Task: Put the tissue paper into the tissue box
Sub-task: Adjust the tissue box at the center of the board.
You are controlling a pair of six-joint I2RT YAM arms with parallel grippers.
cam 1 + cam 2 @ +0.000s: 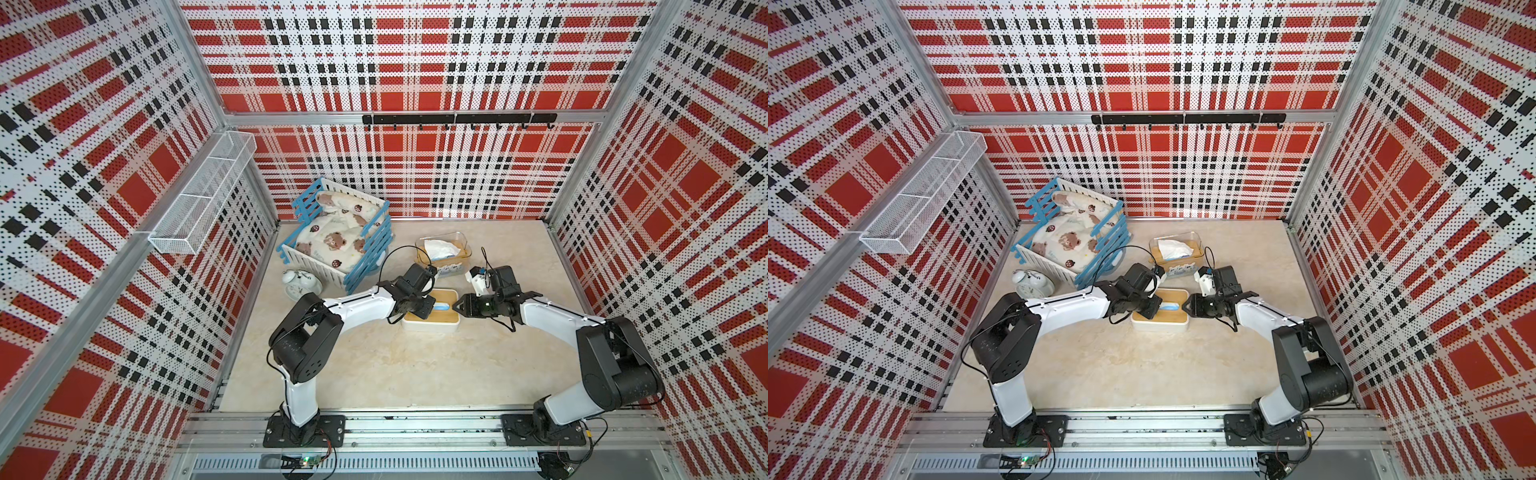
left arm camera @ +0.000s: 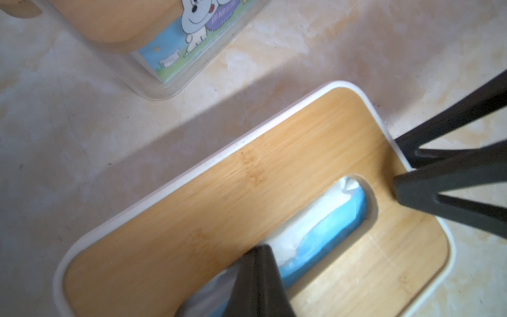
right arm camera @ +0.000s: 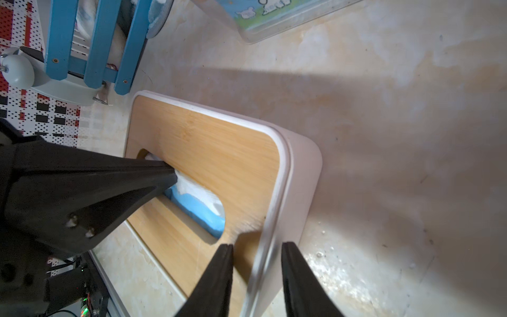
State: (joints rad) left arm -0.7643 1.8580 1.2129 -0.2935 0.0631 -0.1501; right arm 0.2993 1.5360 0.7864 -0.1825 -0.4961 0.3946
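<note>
The tissue box (image 1: 432, 318) is white with a bamboo lid (image 2: 247, 178) and an oval slot, and it stands mid-table. Through the slot shows the tissue paper (image 2: 323, 227), a light-blue pack with a white sheet on top (image 3: 197, 203). My left gripper (image 2: 260, 249) is shut, its tip down in the slot against the white sheet (image 3: 171, 173). Whether a sheet is pinched is hidden. My right gripper (image 3: 256, 245) is open and straddles the box's right end: one finger over the lid, the other outside the wall, touching neither. Both top views show the two grippers meeting over the box (image 1: 1167, 318).
Just behind the box stands a clear container (image 1: 444, 253) holding a cartoon-dog tissue pack with a white sheet sticking out. At the back left is a blue-and-white crib (image 1: 340, 237) with bear-print bedding, and an alarm clock (image 1: 301, 283) sits beside it. A wire basket (image 1: 203, 195) hangs on the left wall.
</note>
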